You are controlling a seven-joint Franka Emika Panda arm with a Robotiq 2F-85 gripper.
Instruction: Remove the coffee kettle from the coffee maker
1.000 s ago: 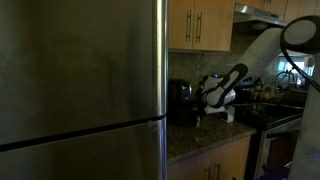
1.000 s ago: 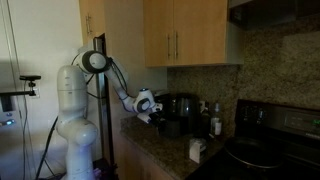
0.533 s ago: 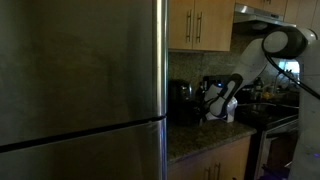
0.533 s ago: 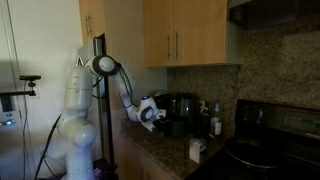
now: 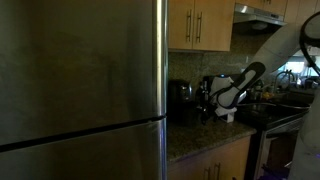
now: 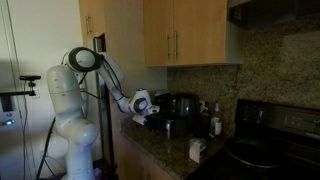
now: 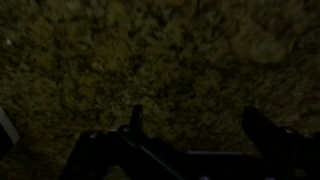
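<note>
Keep the gripper (image 7: 195,115) spread and empty, as now above the countertop (image 7: 160,50). Note the coffee kettle (image 6: 168,127) ahead and lower, apparently standing outside the coffee maker (image 6: 183,104); back off without nudging it.

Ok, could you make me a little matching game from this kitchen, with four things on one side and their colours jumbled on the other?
Things:
1. refrigerator
2. wall cabinets
3. robot arm
4. coffee maker

Colours:
A. black
B. light wood
C. steel grey
D. white

Pairs: 1-C, 2-B, 3-D, 4-A.
</note>
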